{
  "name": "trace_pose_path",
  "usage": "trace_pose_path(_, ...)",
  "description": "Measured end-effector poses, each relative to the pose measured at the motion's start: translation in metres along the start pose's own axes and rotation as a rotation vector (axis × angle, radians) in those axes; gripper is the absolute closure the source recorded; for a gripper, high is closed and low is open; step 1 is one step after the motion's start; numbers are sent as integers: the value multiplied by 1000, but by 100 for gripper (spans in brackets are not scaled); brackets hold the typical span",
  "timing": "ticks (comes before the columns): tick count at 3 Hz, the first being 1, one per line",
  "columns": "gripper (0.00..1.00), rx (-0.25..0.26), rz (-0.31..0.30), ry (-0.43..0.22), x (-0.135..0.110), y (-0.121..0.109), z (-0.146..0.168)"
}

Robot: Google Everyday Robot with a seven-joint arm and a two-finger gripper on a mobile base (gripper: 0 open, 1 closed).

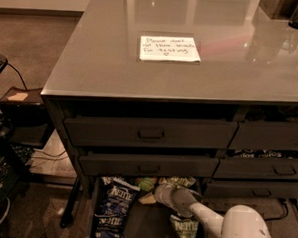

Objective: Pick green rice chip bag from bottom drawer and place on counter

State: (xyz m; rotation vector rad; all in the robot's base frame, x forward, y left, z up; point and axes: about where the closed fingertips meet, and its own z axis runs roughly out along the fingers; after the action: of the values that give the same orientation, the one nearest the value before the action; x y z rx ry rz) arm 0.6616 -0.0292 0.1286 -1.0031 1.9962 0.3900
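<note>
My gripper [161, 192] is down inside the open bottom drawer [142, 229], at the end of the white arm [243, 231] that comes in from the lower right. I cannot tell how wide it stands, but it holds nothing. Just off its tip, toward the back of the drawer, lies the green rice chip bag [145, 183], partly tucked under the drawer above. Right behind the gripper, nearer the arm, is a dull green Kettle bag [184, 232]. Farther out past the tip, a dark blue Kettle bag [111, 209] lies along the drawer's far side. Above the gripper are two shallower shut drawers [151, 133], then the counter [107, 63] with its paper note [169, 48].
</note>
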Motion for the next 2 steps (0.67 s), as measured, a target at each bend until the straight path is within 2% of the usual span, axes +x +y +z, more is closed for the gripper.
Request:
trace_pose_path(1, 0, 5, 6, 1, 6, -7, 7)
trace_pose_path(2, 19, 11, 16, 3, 13, -14, 16)
